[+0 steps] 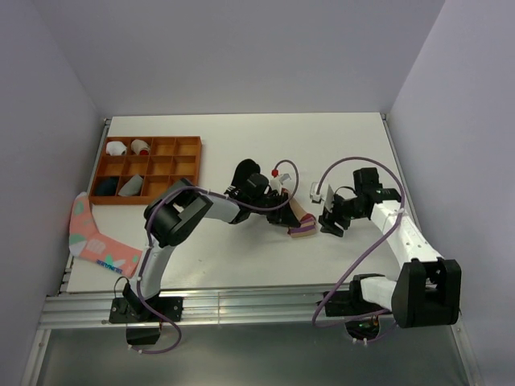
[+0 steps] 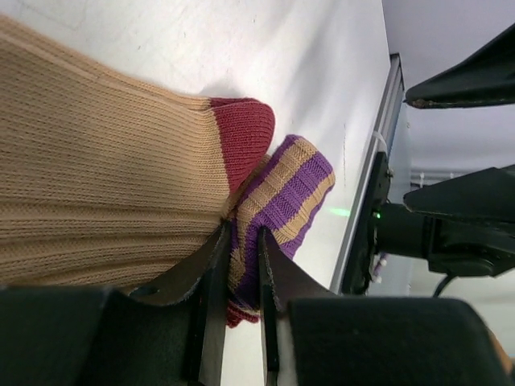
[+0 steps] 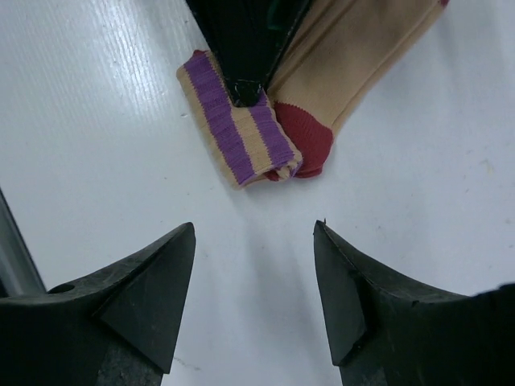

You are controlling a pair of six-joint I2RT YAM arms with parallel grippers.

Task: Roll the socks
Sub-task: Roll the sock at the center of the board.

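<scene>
The right tool (image 3: pixel 253 227) hangs spread wide over the bench (image 3: pixel 96 96), nothing between its tips. Just ahead lies the tan sock (image 3: pixel 362 56), its purple-striped cuff (image 3: pixel 233 121) folded over beside the maroon end (image 3: pixel 310 145), the body running away diagonally. The left tool (image 2: pixel 243 233) pinches that cuff, so it is the nearer arm

The top camera hangs high above the near edge, looking down and forward over the whole table (image 1: pixel 241 261). The left wrist camera sits almost against the tan sock (image 2: pixel 96 161), sighting along the left tool (image 2: pixel 243 233). The right wrist camera looks down from farther off, past the right tool (image 3: pixel 253 227), and shares that sock and the left tool's tip
</scene>
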